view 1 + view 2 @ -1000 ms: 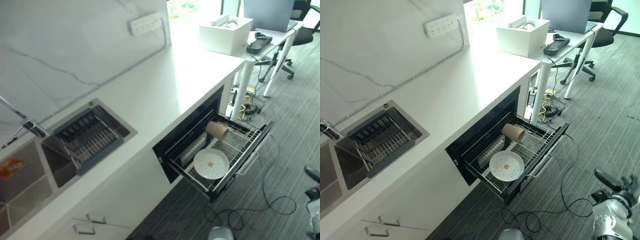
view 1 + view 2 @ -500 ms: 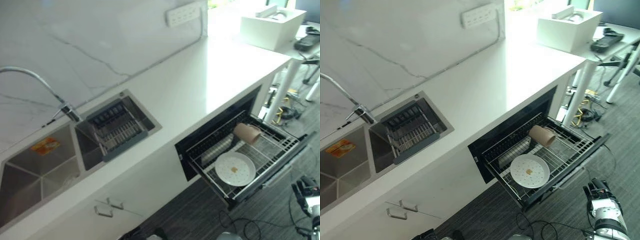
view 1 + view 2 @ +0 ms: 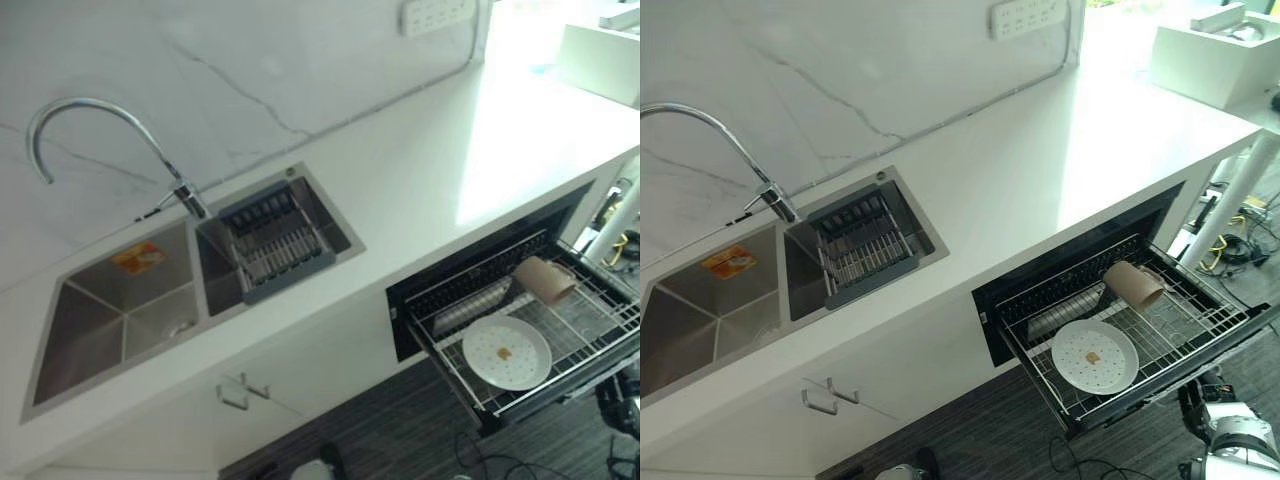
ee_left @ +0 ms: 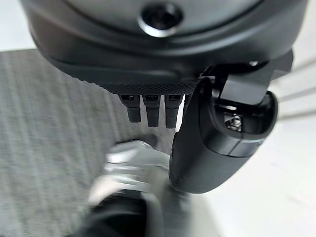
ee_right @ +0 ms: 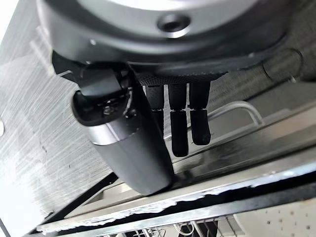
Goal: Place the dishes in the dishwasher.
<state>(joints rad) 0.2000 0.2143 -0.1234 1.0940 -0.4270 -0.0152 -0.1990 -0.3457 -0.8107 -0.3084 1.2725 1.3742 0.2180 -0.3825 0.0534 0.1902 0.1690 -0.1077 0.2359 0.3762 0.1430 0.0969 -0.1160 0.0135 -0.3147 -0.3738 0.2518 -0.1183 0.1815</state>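
Camera has swung left since a second ago, bringing the steel sink [image 3: 730,310] into view; the dishes have not moved. White round perforated plate [image 3: 1095,356] and tan cylindrical cup [image 3: 1133,284] lie in the pulled-out wire rack [image 3: 1200,325]. Left hand [image 4: 217,133] open, right hand [image 5: 148,133] closed by the rack edge, both empty. Risk: bumping the protruding rack.

Countertop [image 3: 1040,170]: smooth white, glossy. Wall [image 3: 840,60]: white marble look, grey veins. Sink [image 3: 710,320]: brushed steel; tap [image 3: 700,125] polished chrome. Dishwasher rack [image 3: 1180,330]: bright metal wire. Plate [image 3: 1095,357]: matt white, dotted surface. Cup [image 3: 1133,284]: brown, paper-like. Floor [image 3: 1000,430]: dark ribbed carpet.
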